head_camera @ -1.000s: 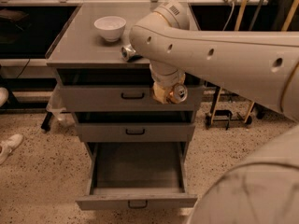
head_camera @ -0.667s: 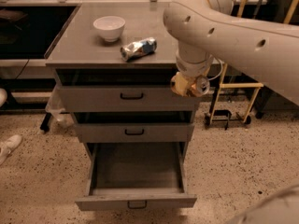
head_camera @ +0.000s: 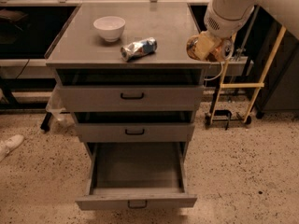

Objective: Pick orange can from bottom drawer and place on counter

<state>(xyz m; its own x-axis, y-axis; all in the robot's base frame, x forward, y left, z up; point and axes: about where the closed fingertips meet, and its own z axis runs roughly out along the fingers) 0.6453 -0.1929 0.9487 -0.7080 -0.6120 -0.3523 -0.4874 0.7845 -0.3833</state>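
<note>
My gripper hangs from the white arm at the upper right and is shut on the orange can, an orange-gold crushed can. It holds the can in the air at the right front edge of the counter, well above its top. The bottom drawer is pulled out and its inside shows no object. The can's far side is hidden behind the gripper.
A white bowl and a crushed silver-and-blue can sit on the counter. The two upper drawers are slightly open. A yellow-framed cart stands to the right of the cabinet. A white shoe lies on the floor at left.
The arm has risen and swung to the right, carrying the orange can from in front of the top drawer up to well above counter height at the right edge.
</note>
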